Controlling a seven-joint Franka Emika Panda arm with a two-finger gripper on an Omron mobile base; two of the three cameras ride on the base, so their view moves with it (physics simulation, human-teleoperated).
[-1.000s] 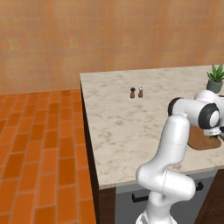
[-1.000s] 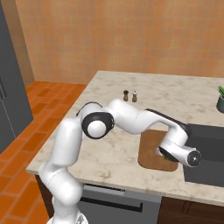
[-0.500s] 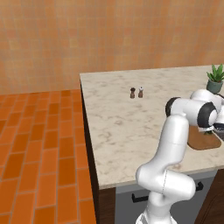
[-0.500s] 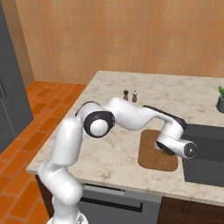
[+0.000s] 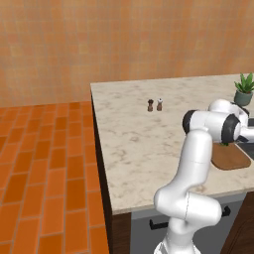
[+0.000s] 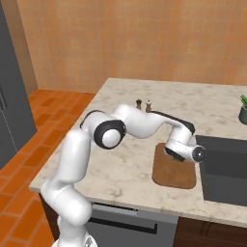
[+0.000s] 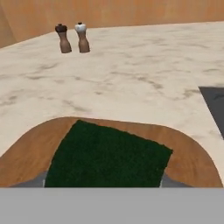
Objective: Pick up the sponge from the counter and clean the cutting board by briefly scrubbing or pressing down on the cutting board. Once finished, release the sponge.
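My gripper [image 7: 103,180] is shut on the sponge [image 7: 109,156], whose dark green face lies flat on the reddish-brown cutting board [image 7: 26,151]. In the right base view the hand hangs low over the middle of the far part of the cutting board [image 6: 176,172], hiding the fingers. In the left base view a sliver of the green sponge [image 5: 224,144] shows under the hand, at the far end of the cutting board [image 5: 231,159]. The board lies on the marbled counter [image 6: 120,169], close to its front edge.
Two small shakers [image 7: 64,38] [image 7: 82,37] stand on the counter beyond the board. A dark sink [image 6: 226,169] lies right next to the board. A potted plant [image 5: 244,89] stands at the back. A tall dark fridge [image 6: 9,96] is at the left.
The hand has slid with the sponge across the board, away from the counter's front edge and toward the board's far end. The grip has stayed shut.
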